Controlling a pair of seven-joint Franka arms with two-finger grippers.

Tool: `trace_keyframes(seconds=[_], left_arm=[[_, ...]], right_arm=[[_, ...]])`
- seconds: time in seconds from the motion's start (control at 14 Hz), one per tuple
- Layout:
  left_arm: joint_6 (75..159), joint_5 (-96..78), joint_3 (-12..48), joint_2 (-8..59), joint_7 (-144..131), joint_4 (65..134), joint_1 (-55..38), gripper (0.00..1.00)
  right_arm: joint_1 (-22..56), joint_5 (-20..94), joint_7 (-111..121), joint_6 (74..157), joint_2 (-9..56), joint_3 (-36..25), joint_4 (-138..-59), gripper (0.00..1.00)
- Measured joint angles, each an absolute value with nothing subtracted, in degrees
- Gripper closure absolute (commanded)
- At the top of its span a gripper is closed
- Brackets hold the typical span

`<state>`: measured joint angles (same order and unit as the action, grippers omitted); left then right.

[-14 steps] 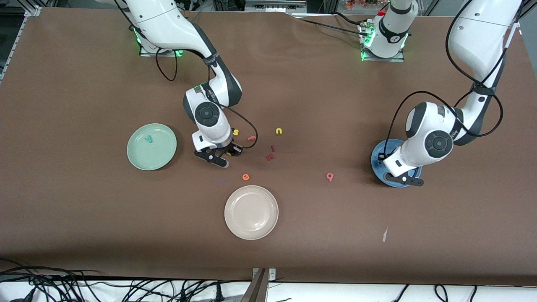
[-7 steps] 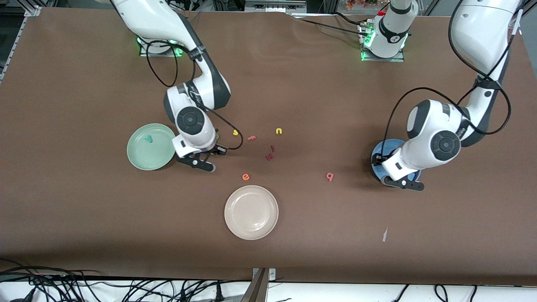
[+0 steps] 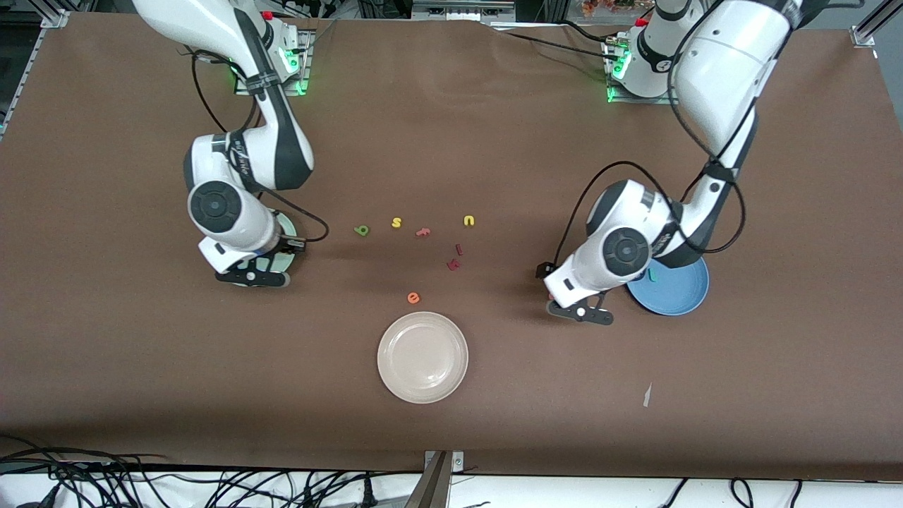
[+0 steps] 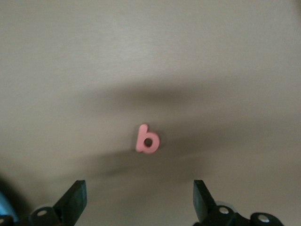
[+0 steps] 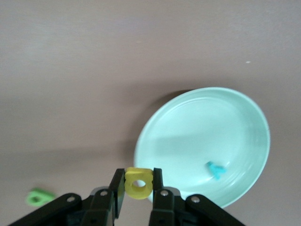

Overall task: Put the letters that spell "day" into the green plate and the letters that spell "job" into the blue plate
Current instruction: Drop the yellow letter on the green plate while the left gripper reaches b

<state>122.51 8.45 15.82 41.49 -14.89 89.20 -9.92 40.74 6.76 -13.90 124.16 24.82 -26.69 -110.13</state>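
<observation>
**Both arms move on**

The right gripper (image 5: 138, 188), clamped on the yellow "d" (image 5: 138, 182), has carried it from frame centre to the green plate (image 5: 235, 122) at left. The left gripper (image 4: 138, 207) has left the blue plate (image 3: 681, 291); jaws now apart over the pink "b" (image 4: 147, 139).

Even, diffuse overhead light fills the front view; the matte brown tabletop (image 3: 494, 141) shows no glare, and soft shadows pool just under each arm (darkest beside the round mid-blue shallow plate (image 3: 681, 293)); green indicator lamps glow at the top of the frame. In the left wrist view a broad, blurred shadow band crosses the middle; the small pink-red foam "b" (image 4: 147, 139) is slightly soft, the surface washed pale. The right wrist view is brighter; the round pale mint-green plate (image 5: 244, 117) carries a mild sheen and casts a dark crescent along its upper edge.
</observation>
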Motion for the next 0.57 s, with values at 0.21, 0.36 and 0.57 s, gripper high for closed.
trace_keyframes(seconds=[0.21,0.36,0.57], left_arm=[[122.5,11.3,15.5,43.6,-11.9,88.4,-10.0,0.0],[122.5,11.3,15.2,44.3,-10.0,88.2,-10.0,0.03],[122.5,11.3,15.3,45.7,-9.7,87.1,-10.2,0.09]], right_arm=[[40.7,6.8,-9.7,139.0,24.2,-27.6,-121.0,0.27],[40.8,6.8,-9.2,143.1,24.4,-27.6,-124.8,0.0],[40.9,6.8,-9.2,142.9,23.8,-27.6,-125.0,0.0]])
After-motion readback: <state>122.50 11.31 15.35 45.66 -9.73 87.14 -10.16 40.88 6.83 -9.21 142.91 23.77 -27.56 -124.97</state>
